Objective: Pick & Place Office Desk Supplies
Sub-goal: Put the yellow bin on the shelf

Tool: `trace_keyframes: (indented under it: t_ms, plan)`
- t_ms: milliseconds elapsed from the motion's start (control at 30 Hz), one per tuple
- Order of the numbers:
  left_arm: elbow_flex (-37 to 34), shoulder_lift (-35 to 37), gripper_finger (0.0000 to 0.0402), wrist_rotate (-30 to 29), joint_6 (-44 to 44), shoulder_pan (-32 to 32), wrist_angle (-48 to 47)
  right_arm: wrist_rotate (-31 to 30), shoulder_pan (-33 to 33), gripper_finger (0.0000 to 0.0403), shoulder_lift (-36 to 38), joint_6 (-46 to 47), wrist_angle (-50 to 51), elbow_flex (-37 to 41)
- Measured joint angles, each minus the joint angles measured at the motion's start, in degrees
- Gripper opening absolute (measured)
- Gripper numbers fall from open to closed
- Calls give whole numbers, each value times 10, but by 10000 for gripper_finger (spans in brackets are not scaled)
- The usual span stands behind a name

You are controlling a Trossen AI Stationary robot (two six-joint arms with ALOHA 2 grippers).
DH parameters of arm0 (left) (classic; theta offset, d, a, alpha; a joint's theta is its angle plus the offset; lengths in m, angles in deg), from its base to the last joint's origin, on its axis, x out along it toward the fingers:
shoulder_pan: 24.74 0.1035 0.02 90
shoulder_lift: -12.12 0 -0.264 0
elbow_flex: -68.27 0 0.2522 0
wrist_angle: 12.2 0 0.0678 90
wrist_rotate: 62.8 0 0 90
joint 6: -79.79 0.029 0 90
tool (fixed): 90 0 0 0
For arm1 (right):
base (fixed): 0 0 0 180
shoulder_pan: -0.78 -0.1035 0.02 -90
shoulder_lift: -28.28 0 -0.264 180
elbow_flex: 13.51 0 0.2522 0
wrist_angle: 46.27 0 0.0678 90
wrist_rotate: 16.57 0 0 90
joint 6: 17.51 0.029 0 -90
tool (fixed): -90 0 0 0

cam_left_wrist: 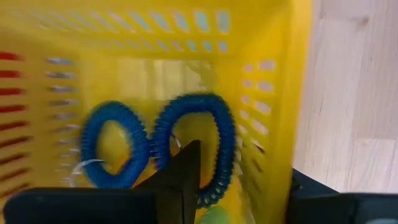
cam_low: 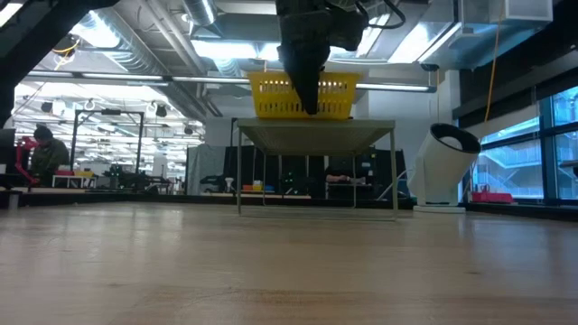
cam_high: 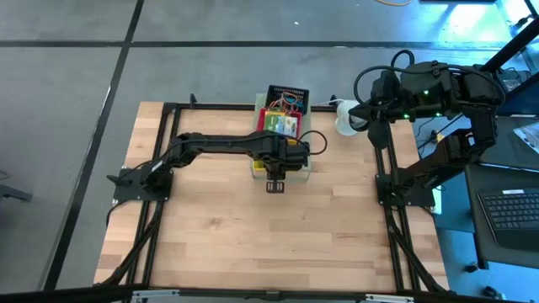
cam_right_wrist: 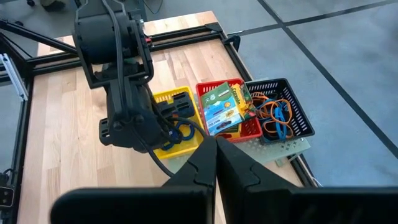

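A yellow basket (cam_left_wrist: 273, 37) stands on the pale green perforated box (cam_low: 316, 135) at the table's far middle. Two blue coiled loops (cam_left_wrist: 115, 146) lie in the basket. My left gripper (cam_left_wrist: 244, 163) hangs open over them, pointing steeply down. One finger (cam_left_wrist: 186, 174) is inside the basket. The other (cam_left_wrist: 311, 193) shows past the basket's side wall. A red basket (cam_right_wrist: 208, 90) beside it holds yellow-and-green card boxes (cam_right_wrist: 224, 106). A black basket (cam_right_wrist: 292, 112) holds orange and blue bands (cam_right_wrist: 273, 115). My right gripper (cam_right_wrist: 216, 155) waits shut, raised at the far right. My left gripper's inner finger stands in front of the nearer blue loop (cam_left_wrist: 217, 124), which lies on the basket's floor. Whether the finger touches the loop I cannot tell, since the finger itself hides that spot.
The three baskets stand in a row on the box at the table's far edge (cam_high: 282, 109). A white round object (cam_high: 345, 122) stands to their right. A black frame (cam_high: 383, 168) borders the wooden table top (cam_high: 269, 236). People and benches show in the room beyond.
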Motion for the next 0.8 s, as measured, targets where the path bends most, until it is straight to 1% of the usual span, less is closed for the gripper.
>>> trace_keyframes:
  t_ms: [167,300,567,800]
  plan:
    - [37,1,114,-10,7,1,-1,0,0,7,0,0,0,0]
    - [60,2,114,11,14,6,-4,0,0,7,0,0,0,0]
    - [60,2,114,20,14,13,-18,24,0,7,0,3,0,0]
    - [53,2,114,36,16,16,-15,26,0,7,0,5,0,0]
